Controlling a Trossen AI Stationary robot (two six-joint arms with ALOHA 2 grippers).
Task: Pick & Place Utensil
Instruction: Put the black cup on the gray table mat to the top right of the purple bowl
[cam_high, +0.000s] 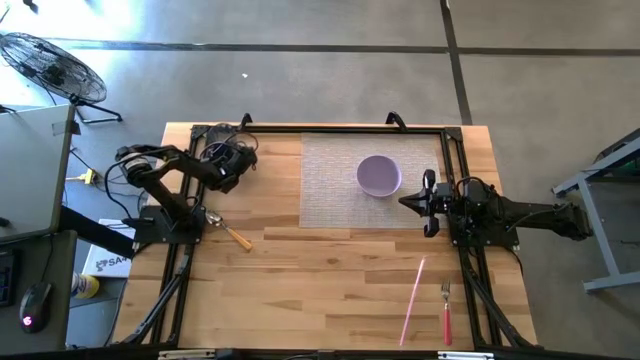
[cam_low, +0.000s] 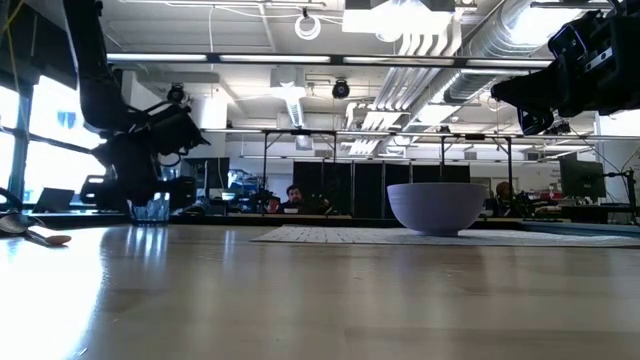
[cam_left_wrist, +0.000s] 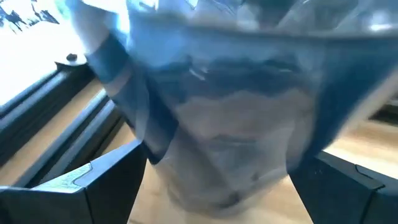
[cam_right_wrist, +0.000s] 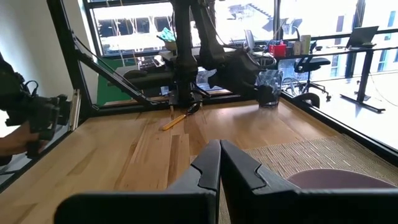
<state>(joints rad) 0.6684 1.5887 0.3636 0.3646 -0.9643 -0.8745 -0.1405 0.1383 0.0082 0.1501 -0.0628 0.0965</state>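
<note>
**Left gripper on clear cup, utensils lying on desk**

Desk (cam_high: 330, 280) is light wood planks with a black metal frame round the edges. A woven beige mat (cam_high: 340, 180) lies on the far half; a round, smooth lavender bowl (cam_high: 379, 175) sits on it, empty as far as the high view shows.

Utensils:
- spoon (cam_high: 228, 231) with metal head and orange/wood handle, flat on the desk at the left, just beside the left arm's base
- fork (cam_high: 446, 312) with metal tines and red handle, near the front right edge
- thin pink straw-like stick (cam_high: 413, 300), just left of the fork, lying diagonally

Left gripper (cam_high: 232, 160) is at the far-left corner, fingers spread either side of a clear plastic cup (cam_left_wrist: 224, 124). The cup fills the left wrist view, its wall between the two dark fingers. Contact looks close, but I cannot tell if it is actually clamped. The low view shows the cup (cam_low: 150, 208) standing on the desk. The arm is folded back on itself from its base.

Right gripper (cam_high: 428, 202) hovers just right of the bowl at the mat's edge, fingers pressed together, holding nothing. Arm stretched level from the right side.
</note>
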